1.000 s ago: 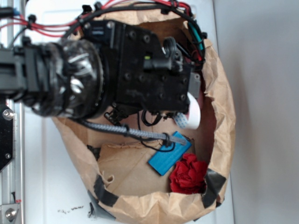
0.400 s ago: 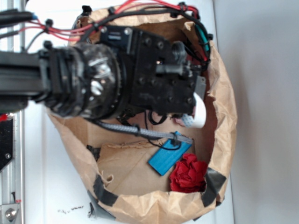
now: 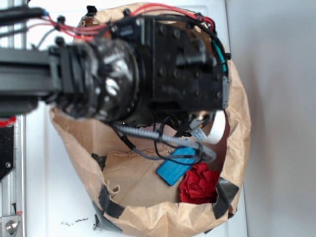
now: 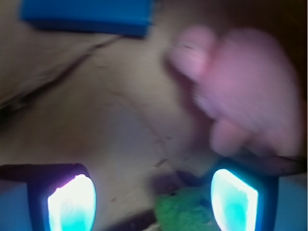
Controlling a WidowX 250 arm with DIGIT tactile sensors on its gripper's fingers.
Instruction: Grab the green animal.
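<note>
- Arm [image 3: 29, 74] reaches in from the left, its wrist low over the scene.
- Gripper [image 4: 153, 197] points down, jaws spread apart.

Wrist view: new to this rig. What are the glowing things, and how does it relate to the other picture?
The glowing blocks are the two fingers of the robot arm's pincer, seen by a camera on the wrist looking down past them. They stand apart, open, holding nothing. Between them, at the bottom edge, lies the green animal; above right is a blurred pink plush, top left a blue block. The exterior view looks down on the same arm reaching into a paper bag, which also holds a red fabric flower.
</note>
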